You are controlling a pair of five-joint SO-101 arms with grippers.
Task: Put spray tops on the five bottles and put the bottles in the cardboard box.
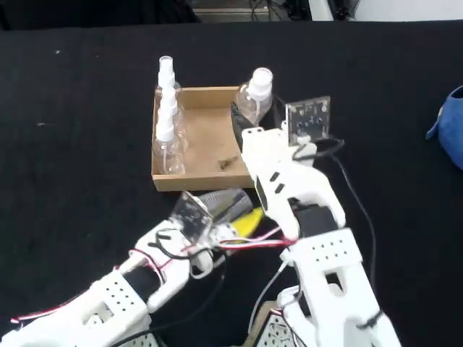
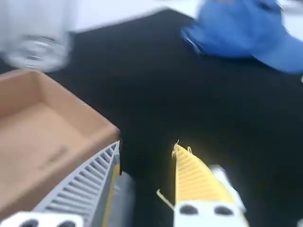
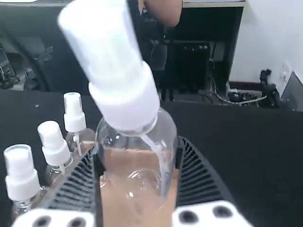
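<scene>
Right gripper (image 1: 249, 119) clamps a capped bottle (image 1: 257, 92) over the far right corner of the cardboard box (image 1: 210, 141), three bottles (image 1: 166, 108) standing along its left wall, left gripper (image 1: 239, 211) nearly closed and empty just beside its near right corner: boxing step, next likely lower and release.

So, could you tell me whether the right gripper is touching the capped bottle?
Touching: the right wrist view shows the right gripper's black fingers pressed against both sides of the bottle.

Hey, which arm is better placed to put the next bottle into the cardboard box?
Right. The right gripper is shut on a capped bottle at the cardboard box's far corner. The left gripper is nearly closed and empty beside the box's near wall.
</scene>
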